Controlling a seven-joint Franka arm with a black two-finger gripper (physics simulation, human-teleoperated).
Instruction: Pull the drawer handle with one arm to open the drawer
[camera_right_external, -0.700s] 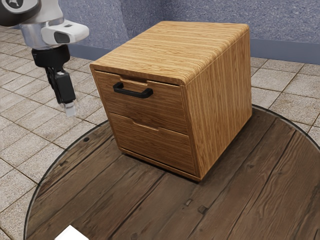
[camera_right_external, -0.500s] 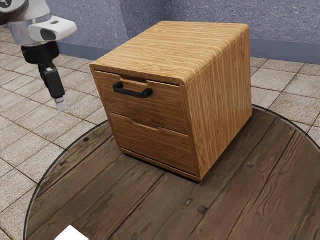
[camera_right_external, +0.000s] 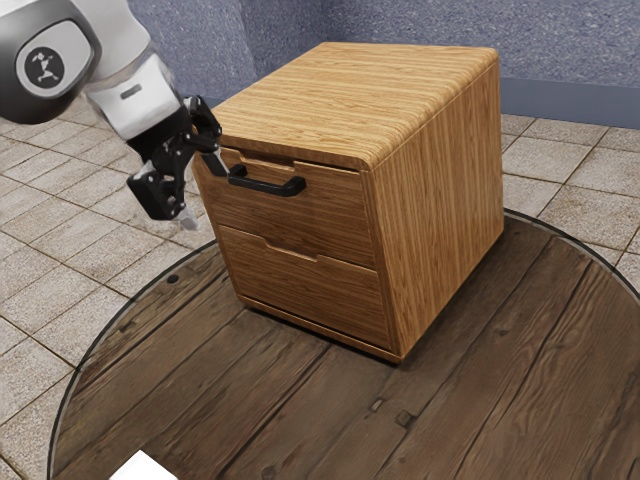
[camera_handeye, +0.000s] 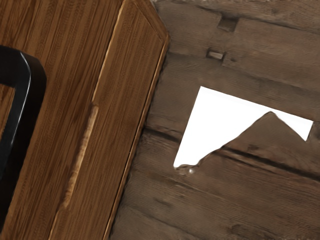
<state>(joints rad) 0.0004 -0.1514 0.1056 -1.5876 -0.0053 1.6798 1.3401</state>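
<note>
cabinet (camera_right_external: 400, 150) on table (camera_right_external: 500, 400) | handle (camera_right_external: 268, 185) on upper drawer (camera_right_external: 320, 215) | jaws at handle's end, the exterior view's left

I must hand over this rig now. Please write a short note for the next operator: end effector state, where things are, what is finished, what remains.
End effector: open, holding nothing, at the end of the black bar handle nearer the exterior view's left. I cannot tell whether a finger touches it.
Things: the light wooden two-drawer cabinet stands on the round dark wooden table. The handle is on the top drawer.
Done: the approach to the handle. The top drawer looks shut, flush with the cabinet front.
Left: close on the handle and pull the drawer out.
</note>
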